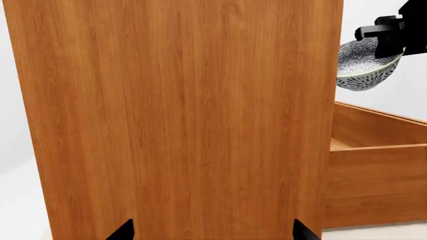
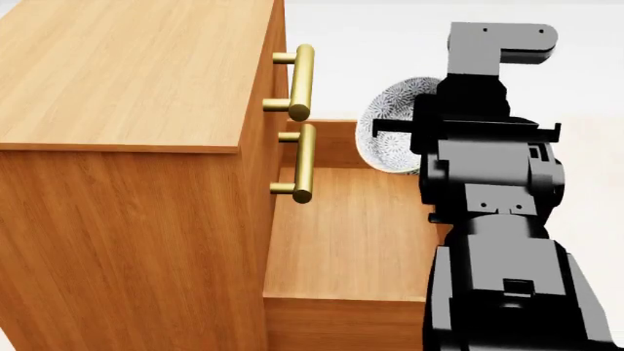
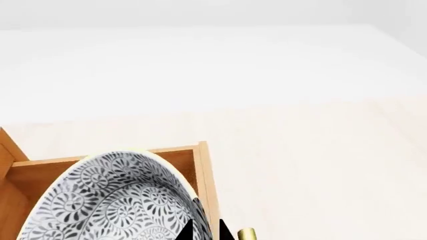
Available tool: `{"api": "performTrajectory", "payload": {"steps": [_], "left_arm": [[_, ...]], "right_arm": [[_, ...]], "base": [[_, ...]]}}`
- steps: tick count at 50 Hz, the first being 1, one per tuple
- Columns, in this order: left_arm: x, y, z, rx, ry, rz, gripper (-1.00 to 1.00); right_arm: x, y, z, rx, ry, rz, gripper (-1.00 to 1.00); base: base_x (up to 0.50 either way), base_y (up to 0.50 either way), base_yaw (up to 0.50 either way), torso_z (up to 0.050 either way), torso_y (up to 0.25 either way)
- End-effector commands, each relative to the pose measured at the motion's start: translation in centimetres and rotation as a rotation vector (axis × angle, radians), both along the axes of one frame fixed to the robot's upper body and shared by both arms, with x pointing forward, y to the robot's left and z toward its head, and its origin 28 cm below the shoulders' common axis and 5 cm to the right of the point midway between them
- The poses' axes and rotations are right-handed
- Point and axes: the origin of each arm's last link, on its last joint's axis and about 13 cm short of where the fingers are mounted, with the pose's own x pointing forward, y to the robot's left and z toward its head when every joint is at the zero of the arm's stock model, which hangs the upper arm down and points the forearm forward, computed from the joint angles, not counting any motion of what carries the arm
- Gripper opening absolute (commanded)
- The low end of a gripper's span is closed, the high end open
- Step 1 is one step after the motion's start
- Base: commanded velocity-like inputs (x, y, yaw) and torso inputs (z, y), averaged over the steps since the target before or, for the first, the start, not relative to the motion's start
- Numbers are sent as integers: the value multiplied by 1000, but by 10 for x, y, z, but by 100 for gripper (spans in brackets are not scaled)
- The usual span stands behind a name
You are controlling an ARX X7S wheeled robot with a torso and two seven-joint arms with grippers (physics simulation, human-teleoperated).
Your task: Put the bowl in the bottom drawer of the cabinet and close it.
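So the cabinet is a boxy thing in warm orange-brown wood grain, flat matte panels with sharp square edges. Two round brass bar handles stick out of its front, smooth and a bit shiny, one above the other. The bottom drawer is pulled well out on the right of the cabinet: same wood, an open box with thin walls and a bare flat floor.

The bowl is small, round and deep, white-grey with a fine blue-grey swirly floral print inside and out, and a thin pale rim. It's tipped on its side so the inside faces the cabinet, and it hangs in the air over the far part of the open drawer, not touching the wood.

My right tool is clamped on the bowl's rim, one black fingertip inside and one outside in the right wrist view. That arm is a chunky black stack of blocky links reaching forward from the near right, wrist over the drawer.

My left tool is spread wide, grasping nothing; just two black fingertips show, pointed at the cabinet's plain side panel, close up.
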Motion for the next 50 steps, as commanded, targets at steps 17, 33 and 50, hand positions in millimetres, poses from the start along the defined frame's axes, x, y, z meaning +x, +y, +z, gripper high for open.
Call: {"api": "performTrajectory", "payload": {"steps": [17,33,50], "left_arm": [[0,0,0,-2,0,-1,100],[0,0,1,-3,-1,-1,100],[0,0,0,-4,0,0,100]], "right_arm": [[-2,6,-20,-35,28,58,-100],[-4,7,-33,-47,55,84,-100],[-5,13,-39,-43,75,125,-100]], "base": [[0,0,0,0,1],[0,0,0,0,0],[0,0,0,0,1]]}}
